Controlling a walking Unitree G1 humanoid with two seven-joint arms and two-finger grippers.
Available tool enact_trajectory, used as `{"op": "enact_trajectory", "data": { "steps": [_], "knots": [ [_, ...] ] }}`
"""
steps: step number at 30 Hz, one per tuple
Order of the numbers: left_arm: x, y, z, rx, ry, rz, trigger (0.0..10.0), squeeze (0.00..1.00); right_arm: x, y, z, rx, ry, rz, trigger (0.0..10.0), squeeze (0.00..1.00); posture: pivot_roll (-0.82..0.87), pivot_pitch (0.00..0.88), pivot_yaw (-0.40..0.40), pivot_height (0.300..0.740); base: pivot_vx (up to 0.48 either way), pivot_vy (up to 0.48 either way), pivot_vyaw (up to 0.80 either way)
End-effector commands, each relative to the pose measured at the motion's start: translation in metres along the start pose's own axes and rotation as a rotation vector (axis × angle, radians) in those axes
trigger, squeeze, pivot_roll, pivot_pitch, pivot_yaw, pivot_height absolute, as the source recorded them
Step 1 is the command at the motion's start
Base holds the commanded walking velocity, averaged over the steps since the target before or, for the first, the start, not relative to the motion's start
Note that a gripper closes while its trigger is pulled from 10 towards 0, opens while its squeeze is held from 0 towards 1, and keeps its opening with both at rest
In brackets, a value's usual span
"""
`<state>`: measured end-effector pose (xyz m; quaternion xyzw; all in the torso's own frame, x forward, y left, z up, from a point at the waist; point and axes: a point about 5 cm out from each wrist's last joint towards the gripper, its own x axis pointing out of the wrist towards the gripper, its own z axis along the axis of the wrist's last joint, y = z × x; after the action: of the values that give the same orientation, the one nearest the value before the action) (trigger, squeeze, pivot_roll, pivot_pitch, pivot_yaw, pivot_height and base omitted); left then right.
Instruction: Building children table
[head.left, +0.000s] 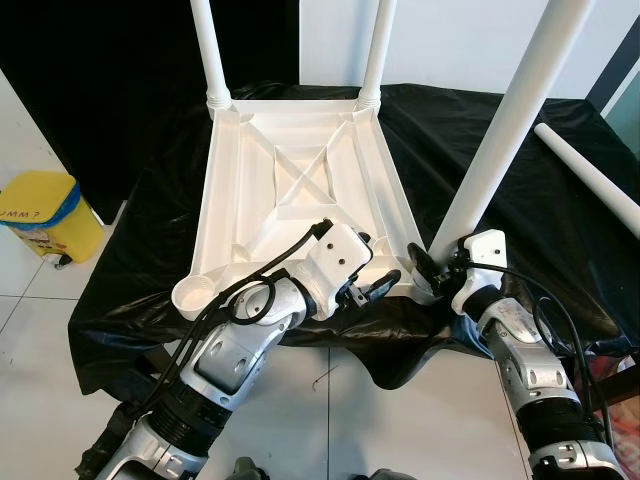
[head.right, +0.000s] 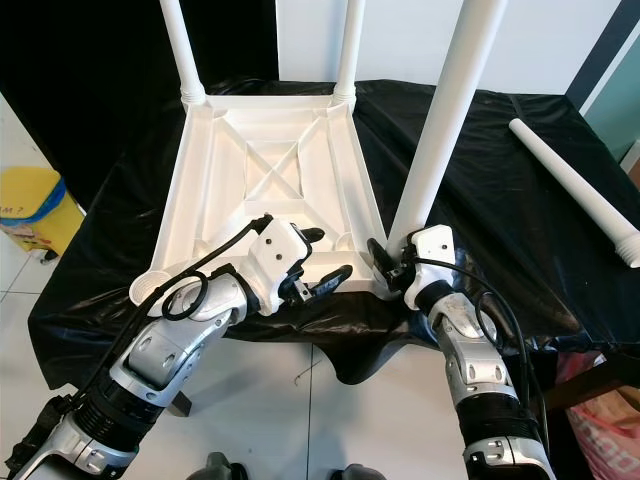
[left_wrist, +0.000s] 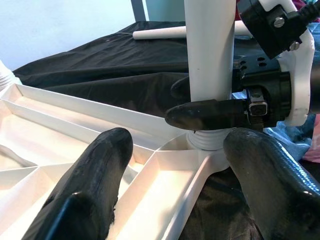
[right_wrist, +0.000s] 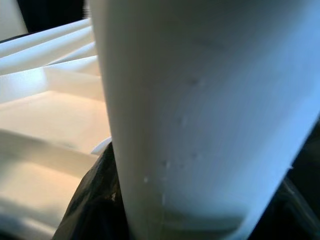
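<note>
The tabletop (head.left: 300, 180) is lying upside down on the black cloth (head.left: 470, 130); two far legs (head.left: 210, 50) are standing fitted; the right gripper (head.left: 428, 268) is clenching a third leg (head.left: 505, 120) at its near socket; the left gripper (head.left: 372, 288) is hovering unclenched beside it; a fourth leg (head.left: 590, 175) is lying loose, its near-left socket (head.left: 195, 293) waiting.

The two eye views look from the robot's head, forward and down, at the upside-down white table (head.left: 300, 190) on a black cloth (head.left: 470, 130). Both see the same things, a little shifted sideways. The left wrist view sits low and close, looking along its two black fingers (left_wrist: 95, 185) toward the near leg (left_wrist: 210, 60). The right wrist view is pressed very near that same leg (right_wrist: 200, 115), all blurry.
</note>
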<state>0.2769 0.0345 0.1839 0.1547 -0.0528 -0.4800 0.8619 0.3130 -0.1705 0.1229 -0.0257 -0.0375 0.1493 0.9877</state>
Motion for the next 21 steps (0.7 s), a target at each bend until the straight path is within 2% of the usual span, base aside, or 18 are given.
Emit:
{"op": "enact_trajectory", "data": {
  "steps": [1,3,6,10,12,13,17,21],
  "knots": [
    [0.001,-0.005,-0.001,0.007,0.006,-0.082,10.0,0.00,-0.008,0.001,-0.025,-0.006,0.136,-0.046,10.0,0.00,-0.01,0.069,-0.059,0.740,0.000,0.000,0.00],
    [0.001,-0.005,-0.001,0.007,0.007,-0.082,10.0,0.00,-0.011,0.002,-0.028,0.043,0.148,-0.171,10.0,0.00,-0.01,0.065,-0.059,0.740,0.000,0.000,0.00],
    [0.001,-0.005,-0.001,0.007,0.007,-0.083,10.0,0.00,-0.012,0.003,-0.029,0.054,0.153,-0.213,10.0,0.00,-0.01,0.065,-0.059,0.740,0.000,0.000,0.00],
    [0.002,-0.005,-0.001,0.010,0.005,-0.087,10.0,0.00,-0.015,0.012,-0.033,0.123,0.159,-0.404,10.0,0.00,-0.01,0.064,-0.059,0.740,0.000,0.000,0.00],
    [0.002,-0.006,-0.001,0.011,0.004,-0.088,10.0,0.00,-0.016,0.014,-0.033,0.132,0.163,-0.450,10.0,0.00,-0.01,0.064,-0.059,0.740,0.000,0.000,0.00],
    [0.002,-0.006,-0.001,0.011,0.003,-0.091,10.0,0.00,-0.016,0.021,-0.032,0.131,0.155,-0.523,10.0,0.00,0.00,0.063,-0.062,0.740,0.000,0.000,0.00],
    [0.002,-0.007,-0.001,0.007,0.004,-0.093,10.0,0.00,-0.012,0.035,-0.029,0.160,0.133,-0.462,10.0,0.00,-0.01,0.063,-0.060,0.740,0.000,0.000,0.00],
    [0.001,-0.008,-0.001,0.007,0.005,-0.096,10.0,0.00,-0.013,0.036,-0.027,0.165,0.127,-0.472,10.0,0.00,0.00,0.062,-0.059,0.740,0.000,0.000,0.00]
  ]
}}
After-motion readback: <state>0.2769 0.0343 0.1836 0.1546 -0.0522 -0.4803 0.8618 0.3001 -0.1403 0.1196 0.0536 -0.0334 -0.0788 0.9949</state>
